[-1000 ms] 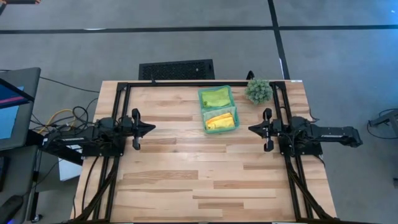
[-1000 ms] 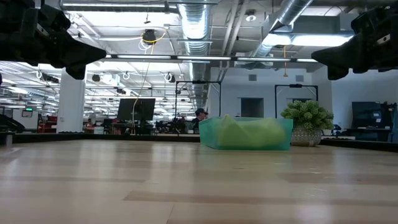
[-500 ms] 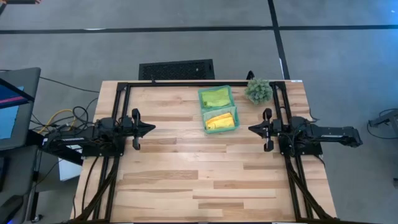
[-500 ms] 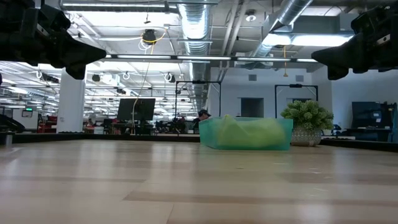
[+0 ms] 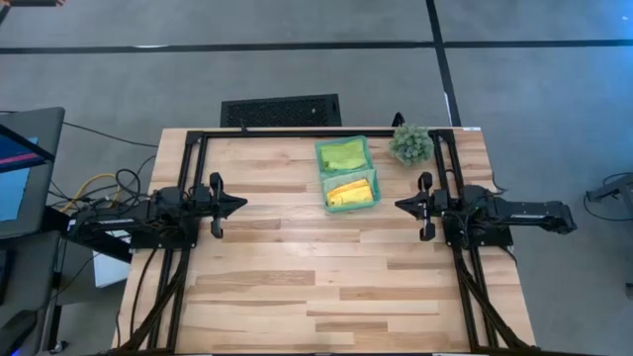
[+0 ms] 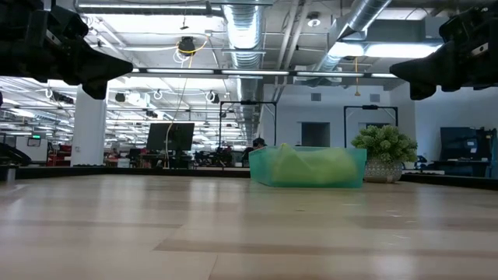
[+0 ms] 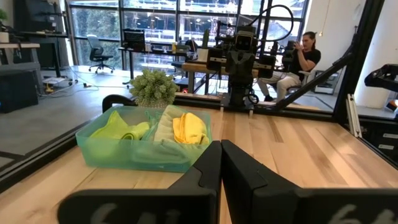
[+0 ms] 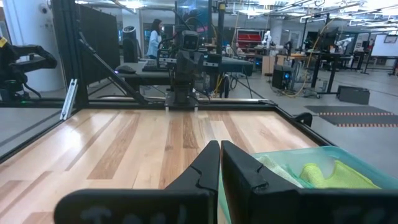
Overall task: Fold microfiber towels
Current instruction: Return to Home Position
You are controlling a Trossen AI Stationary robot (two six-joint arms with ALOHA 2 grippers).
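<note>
Teal bin (image 6: 307, 177) w/ prob. green towels (image 6: 286, 155) inside, plant (image 6: 384, 144) just beside

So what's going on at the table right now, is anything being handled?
Nothing is being held. The left gripper and right gripper sit shut and empty at opposite sides of the table. The teal bin, beside the plant near the far edge, holds a yellow towel in one compartment and a lime green towel in the other.

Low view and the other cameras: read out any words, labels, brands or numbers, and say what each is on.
No text can be read anywhere.
Small green sign hanging in the room behind: too small to read.
Slanted monitor screen left of the wooden table: colours only, no legible words.
</note>
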